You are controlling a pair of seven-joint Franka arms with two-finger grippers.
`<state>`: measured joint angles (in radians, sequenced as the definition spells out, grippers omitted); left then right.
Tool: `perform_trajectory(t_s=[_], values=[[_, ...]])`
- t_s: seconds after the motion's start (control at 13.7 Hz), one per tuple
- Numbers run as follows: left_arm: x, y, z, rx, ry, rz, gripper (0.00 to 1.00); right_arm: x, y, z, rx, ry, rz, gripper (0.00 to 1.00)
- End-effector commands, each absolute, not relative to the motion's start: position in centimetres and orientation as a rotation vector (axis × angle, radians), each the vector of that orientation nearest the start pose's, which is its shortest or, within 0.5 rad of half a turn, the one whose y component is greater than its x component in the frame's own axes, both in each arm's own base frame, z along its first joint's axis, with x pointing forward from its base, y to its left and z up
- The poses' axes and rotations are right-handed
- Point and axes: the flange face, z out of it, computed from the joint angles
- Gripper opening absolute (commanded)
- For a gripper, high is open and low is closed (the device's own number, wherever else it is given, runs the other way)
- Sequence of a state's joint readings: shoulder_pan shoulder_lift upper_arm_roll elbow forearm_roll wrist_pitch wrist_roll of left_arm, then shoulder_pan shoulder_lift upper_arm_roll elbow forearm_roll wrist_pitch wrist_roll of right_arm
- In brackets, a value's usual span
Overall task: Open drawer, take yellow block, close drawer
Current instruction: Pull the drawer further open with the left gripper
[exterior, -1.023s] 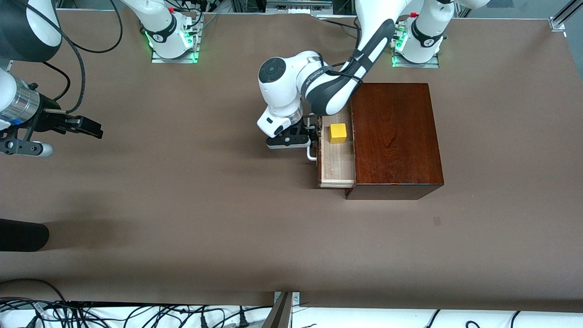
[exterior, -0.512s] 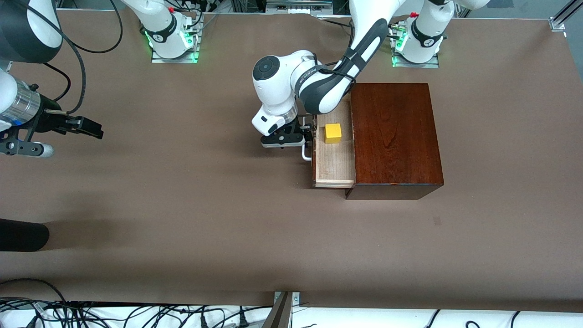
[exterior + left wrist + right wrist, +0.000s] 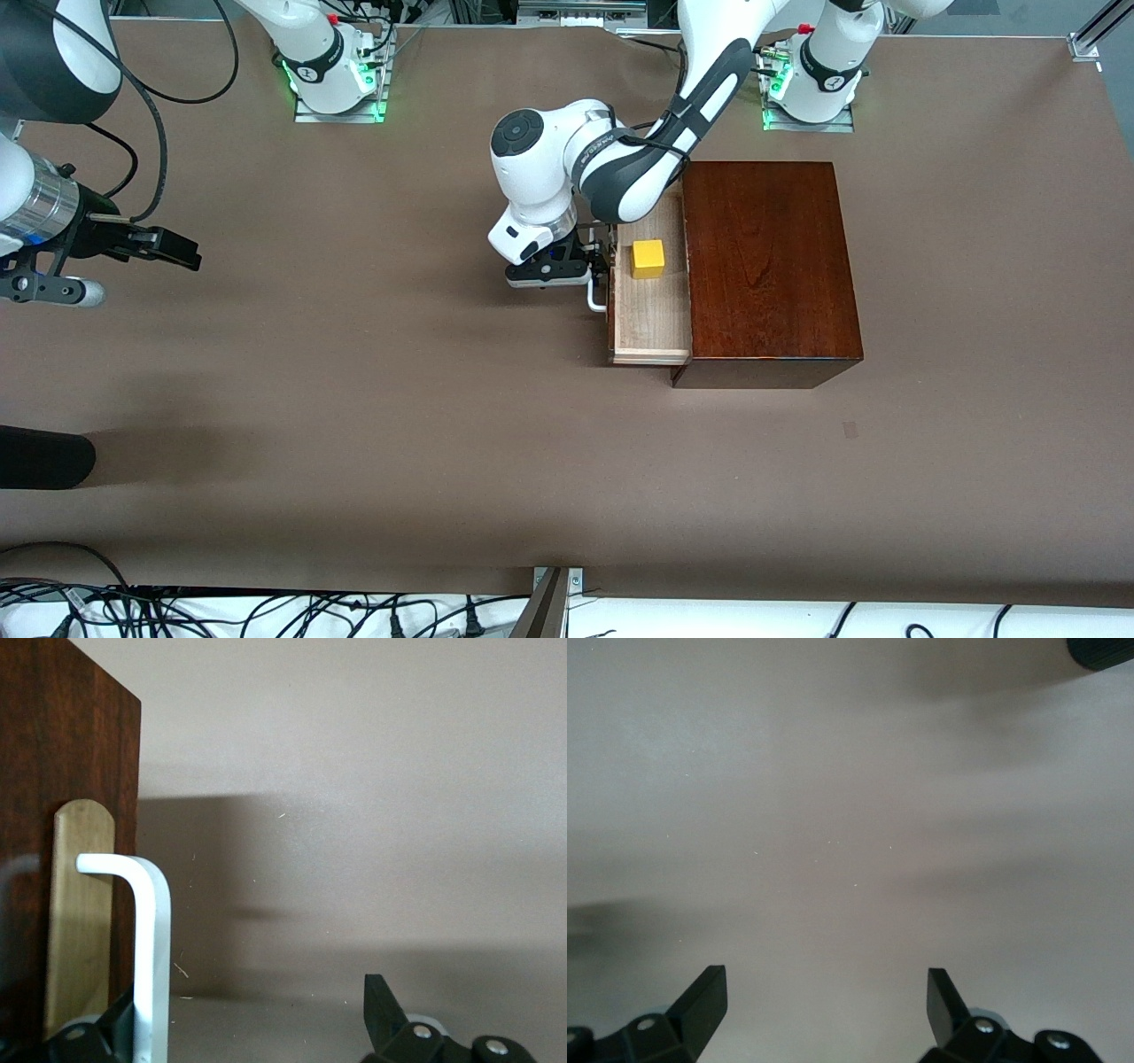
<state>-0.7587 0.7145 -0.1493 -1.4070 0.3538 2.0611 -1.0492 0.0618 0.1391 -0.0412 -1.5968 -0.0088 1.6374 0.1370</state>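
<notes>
A brown-covered table (image 3: pixel 354 425) fills the front view, with the two arm bases along its upper edge and loose cables along the lower edge. At about 2 o'clock from the middle of the table stands a glossy dark mahogany box (image 3: pixel 766 266), toward the left arm's end. The drawer (image 3: pixel 651 310) is pulled partway out of the box toward the right arm's end, so its pale wood floor lies open to view. The yellow block (image 3: pixel 648 259) sits on that floor, in the half of the tray farther from the front camera, apart from the box's edge and close to the drawer front.

The left pincer (image 3: pixel 592 264) is at the drawer's white bar handle (image 3: pixel 151 948), at about 9 o'clock from the block. In the left wrist view its fingers (image 3: pixel 383 1005) stand apart, one just beside the handle bar and the other well clear of it over bare table; the drawer's dark reddish-brown front (image 3: pixel 62 771) fills one side of that view.

The right pincer (image 3: pixel 168 248) waits over bare table at the right arm's end, near 9 o'clock of the whole scene. Its fingers (image 3: pixel 709 997) are spread wide with nothing between them.
</notes>
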Motion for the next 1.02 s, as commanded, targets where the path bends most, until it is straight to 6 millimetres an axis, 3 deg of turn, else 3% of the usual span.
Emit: perform_trajectory(t_s=[0.0,0.58,0.73,0.95], values=[[44.6,-60.2,30.8,-3.164,-0.067,-0.227,1.00,59.7,1.3,54.0,-3.157,0.194,0.143,1.00],[44.6,-57.8,34.6,-3.048,-0.058,-0.164,1.00,59.7,1.7,54.1,-3.151,0.190,0.138,1.00],[44.6,-57.3,35.2,-3.029,-0.066,-0.149,1.00,59.7,2.8,54.0,-3.153,0.159,0.136,1.00],[44.2,-56.2,38.6,-3.014,-0.086,-0.116,1.00,59.8,2.9,54.0,-3.154,0.154,0.133,1.00]])
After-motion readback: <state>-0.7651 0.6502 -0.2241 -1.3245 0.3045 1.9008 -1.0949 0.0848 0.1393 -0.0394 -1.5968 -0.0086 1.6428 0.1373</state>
